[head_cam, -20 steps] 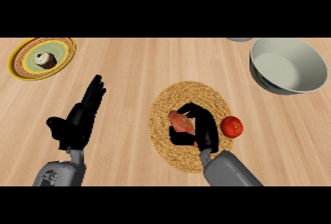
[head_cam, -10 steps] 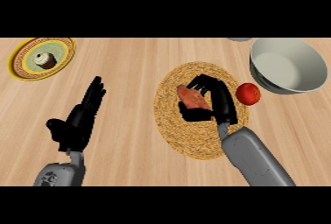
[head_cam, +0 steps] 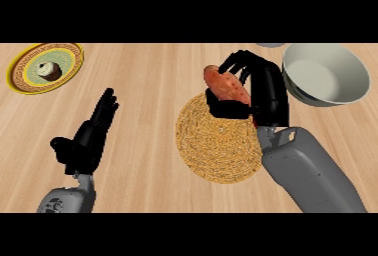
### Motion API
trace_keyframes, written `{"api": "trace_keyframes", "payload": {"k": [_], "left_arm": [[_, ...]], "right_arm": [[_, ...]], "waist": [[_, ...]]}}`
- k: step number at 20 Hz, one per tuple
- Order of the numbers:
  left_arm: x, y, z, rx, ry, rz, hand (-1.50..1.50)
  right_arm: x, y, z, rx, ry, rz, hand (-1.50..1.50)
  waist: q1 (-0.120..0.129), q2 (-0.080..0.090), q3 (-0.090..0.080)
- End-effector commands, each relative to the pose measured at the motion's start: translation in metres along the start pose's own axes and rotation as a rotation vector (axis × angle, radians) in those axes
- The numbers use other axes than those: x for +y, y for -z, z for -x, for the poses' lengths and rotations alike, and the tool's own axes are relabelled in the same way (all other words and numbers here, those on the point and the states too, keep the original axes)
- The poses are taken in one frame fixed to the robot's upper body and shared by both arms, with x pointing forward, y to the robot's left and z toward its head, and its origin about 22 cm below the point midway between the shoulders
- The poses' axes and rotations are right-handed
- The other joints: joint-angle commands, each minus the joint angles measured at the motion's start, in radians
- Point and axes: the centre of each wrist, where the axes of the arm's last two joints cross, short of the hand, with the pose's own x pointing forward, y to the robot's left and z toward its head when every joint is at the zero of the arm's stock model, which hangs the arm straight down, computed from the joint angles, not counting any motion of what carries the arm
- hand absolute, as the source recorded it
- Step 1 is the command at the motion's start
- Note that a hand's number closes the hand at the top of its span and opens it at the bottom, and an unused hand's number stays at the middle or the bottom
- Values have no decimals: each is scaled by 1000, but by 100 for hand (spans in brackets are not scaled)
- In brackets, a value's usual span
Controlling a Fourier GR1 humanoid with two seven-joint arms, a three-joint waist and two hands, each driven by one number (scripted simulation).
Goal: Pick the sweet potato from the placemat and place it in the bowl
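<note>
My right hand (head_cam: 260,87) is shut on the orange-brown sweet potato (head_cam: 224,84), holding it above the far edge of the round woven placemat (head_cam: 218,142). The pale grey bowl (head_cam: 325,75) stands just to the right of that hand, and nothing shows inside it. At the lower left my left hand (head_cam: 87,140) rests open over the counter, fingers pointing up. The red tomato seen earlier is hidden behind my right hand and forearm.
A yellow-rimmed plate (head_cam: 22,82) with a small cupcake (head_cam: 46,70) on it sits at the far left. A grey object (head_cam: 271,45) shows only partly at the top edge near the bowl. The wooden counter (head_cam: 148,70) lies between the plate and the placemat.
My right hand has lifted the sweet potato off the placemat and carried it up and to the right, closer to the bowl. The left hand has stayed still.
</note>
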Motion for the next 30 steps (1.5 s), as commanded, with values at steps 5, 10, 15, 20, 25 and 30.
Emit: {"api": "trace_keyframes", "payload": {"k": [5, 10, 15, 20, 25, 30], "left_arm": [[-2, 1, -7, 10, -18, 13, 0], [-16, 12, 10, 3, 6, 14, 0], [-2, 4, -5, 5, -14, 14, 0], [-2, 8, -6, 4, 6, 18, 0], [-2, 6, 3, 2, 5, 14, 0], [-10, 7, 5, 1, -11, 23, 0]], "right_arm": [[-47, 38, -61, 85, -151, 121, 150], [-54, 78, -59, 126, -149, 165, 150], [-100, 103, -66, 173, -172, 201, 150], [-126, 125, -27, 234, -339, 220, 150], [-113, 123, 31, 297, -544, 191, 150], [-139, 141, 75, 331, -559, 228, 150]], "waist": [[9, 3, 1], [15, 9, 1], [15, 7, 1], [16, 9, 1], [17, 10, 1], [31, 15, 1]]}}
